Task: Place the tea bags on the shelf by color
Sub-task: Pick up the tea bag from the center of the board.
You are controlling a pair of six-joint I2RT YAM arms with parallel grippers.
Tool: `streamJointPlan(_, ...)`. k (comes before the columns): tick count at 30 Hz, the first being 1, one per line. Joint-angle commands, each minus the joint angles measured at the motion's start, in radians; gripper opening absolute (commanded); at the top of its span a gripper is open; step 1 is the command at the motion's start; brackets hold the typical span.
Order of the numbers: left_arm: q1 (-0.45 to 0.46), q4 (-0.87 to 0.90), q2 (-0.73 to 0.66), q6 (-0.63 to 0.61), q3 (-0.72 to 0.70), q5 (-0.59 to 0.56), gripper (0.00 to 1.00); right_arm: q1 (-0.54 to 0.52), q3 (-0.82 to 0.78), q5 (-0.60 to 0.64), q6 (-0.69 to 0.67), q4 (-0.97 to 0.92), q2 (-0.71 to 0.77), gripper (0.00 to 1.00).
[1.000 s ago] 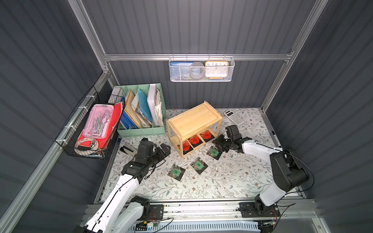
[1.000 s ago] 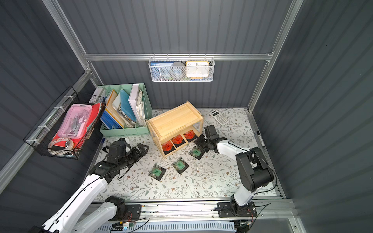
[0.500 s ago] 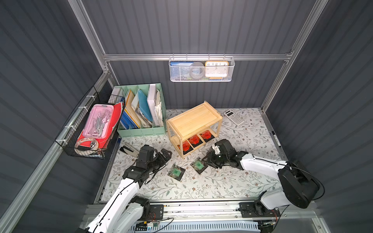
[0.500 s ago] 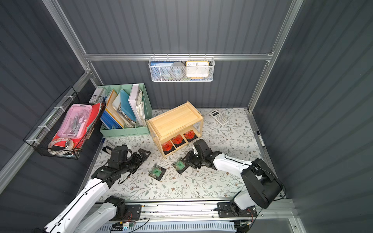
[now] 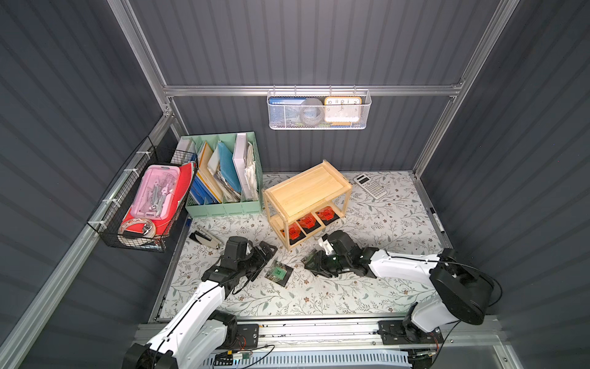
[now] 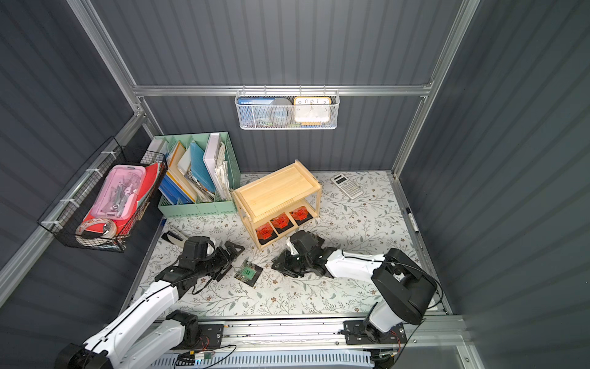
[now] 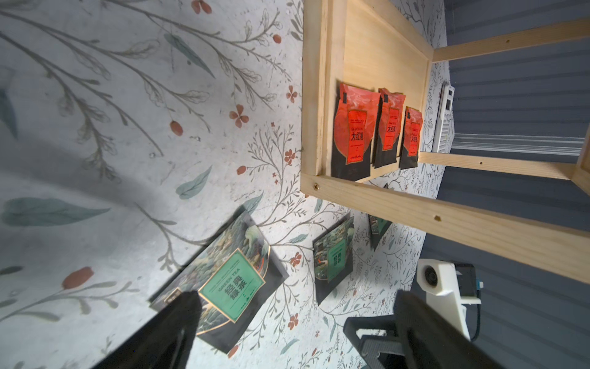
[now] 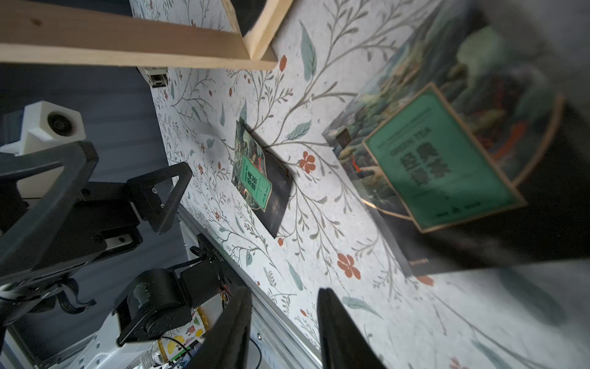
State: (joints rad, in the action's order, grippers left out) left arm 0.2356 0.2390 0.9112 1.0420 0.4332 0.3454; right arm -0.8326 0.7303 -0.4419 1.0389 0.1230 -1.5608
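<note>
Orange tea bags [image 5: 307, 222] are lying three in a row on the lower tier of the shelf [image 5: 306, 188]. The green ones are lying flat on the counter [image 5: 335, 297] near its front.

In both top views only the left green tea bag [image 5: 278, 272] [image 6: 248, 272] is showing whole, since the right arm is covering the others. The left wrist view is showing all three in a line, with the middle green tea bag [image 7: 333, 255] and right green tea bag [image 7: 378, 228] beyond. There the left end effector [image 7: 295, 297] is gaping wide and gripping nothing, one finger overlapping the left bag's corner. In the right wrist view the right end effector [image 8: 284, 290] is standing narrowly parted, nothing between its fingers, beside the middle bag.

A second ago the right end effector was hovering over the right bag by the shelf's right near post; it has swung left. The left one has crept closer to its bag. The bags are lying where they were.
</note>
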Motion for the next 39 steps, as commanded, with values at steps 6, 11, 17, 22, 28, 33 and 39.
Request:
streamJointPlan(6,-0.004,-0.070,0.016,-0.009,-0.056,0.080,1.00,-0.036,0.086,0.020,0.024,0.030,-0.105,0.39)
streamJointPlan(11,-0.004,-0.093,0.013,0.000,-0.089,0.096,1.00,-0.041,0.132,0.015,0.021,0.036,-0.160,0.39)
streamJointPlan(17,-0.004,-0.109,0.039,-0.013,-0.098,0.108,1.00,-0.042,0.165,0.009,0.015,0.036,-0.201,0.38)
streamJointPlan(22,-0.004,-0.130,0.074,-0.023,-0.099,0.113,1.00,-0.041,0.175,0.012,0.005,0.033,-0.213,0.37)
streamJointPlan(28,-0.004,-0.132,0.105,-0.039,-0.093,0.112,1.00,-0.041,0.189,0.011,-0.007,0.023,-0.226,0.37)
streamJointPlan(33,-0.004,-0.140,0.124,-0.043,-0.094,0.108,1.00,-0.041,0.206,0.014,-0.023,0.007,-0.236,0.37)
streamJointPlan(39,-0.004,-0.145,0.148,-0.051,-0.097,0.105,1.00,-0.040,0.233,0.007,-0.037,0.003,-0.263,0.37)
